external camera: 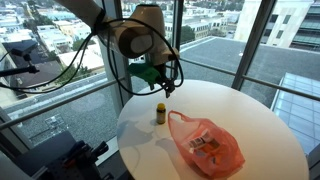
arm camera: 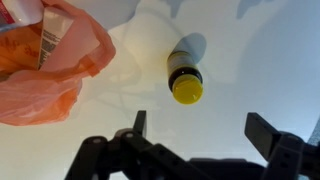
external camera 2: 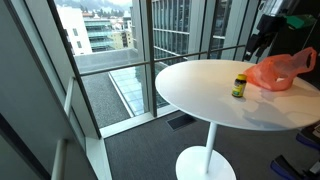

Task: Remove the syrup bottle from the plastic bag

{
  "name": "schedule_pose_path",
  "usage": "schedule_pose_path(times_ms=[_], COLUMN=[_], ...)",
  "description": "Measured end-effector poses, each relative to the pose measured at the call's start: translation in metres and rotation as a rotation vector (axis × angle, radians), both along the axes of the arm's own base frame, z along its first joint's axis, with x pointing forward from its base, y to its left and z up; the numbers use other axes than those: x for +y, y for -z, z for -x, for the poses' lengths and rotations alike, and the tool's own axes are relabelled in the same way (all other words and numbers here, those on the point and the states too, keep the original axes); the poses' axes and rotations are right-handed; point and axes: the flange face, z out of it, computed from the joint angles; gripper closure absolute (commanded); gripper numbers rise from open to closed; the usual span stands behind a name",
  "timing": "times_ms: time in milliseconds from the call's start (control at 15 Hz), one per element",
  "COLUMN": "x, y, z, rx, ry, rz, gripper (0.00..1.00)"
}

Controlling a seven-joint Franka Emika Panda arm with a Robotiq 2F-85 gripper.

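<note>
The syrup bottle point(external camera: 160, 113) is small, with a yellow cap. It stands upright on the round white table point(external camera: 240, 110), outside the orange plastic bag point(external camera: 208, 143) and just beside it. Both also show in an exterior view: the bottle point(external camera 2: 238, 86) and the bag point(external camera 2: 283, 70). In the wrist view the bottle point(arm camera: 185, 77) sits near the middle, with the bag point(arm camera: 45, 60) at the upper left holding boxed items. My gripper point(arm camera: 200, 130) is open and empty, above the table and apart from the bottle. It hangs over the table's far half in an exterior view point(external camera: 152, 75).
The table stands next to floor-to-ceiling windows point(external camera: 60, 50) with metal frames point(external camera 2: 140, 50). The table's edge point(external camera 2: 180, 100) drops to a grey carpeted floor. Cables hang off the arm point(external camera: 100, 40).
</note>
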Motion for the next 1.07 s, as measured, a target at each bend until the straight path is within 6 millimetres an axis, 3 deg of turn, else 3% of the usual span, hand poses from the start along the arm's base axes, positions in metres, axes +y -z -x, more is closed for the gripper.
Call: schedule_pose_path(times_ms=[733, 1067], x=[-0.021, -0.024], y=[-0.069, -0.077], z=[0.012, 0.011], rx=[0.171, 0.182], ry=[0.107, 0.121], rz=[-0.096, -0.101], gripper=[0.00, 0.00])
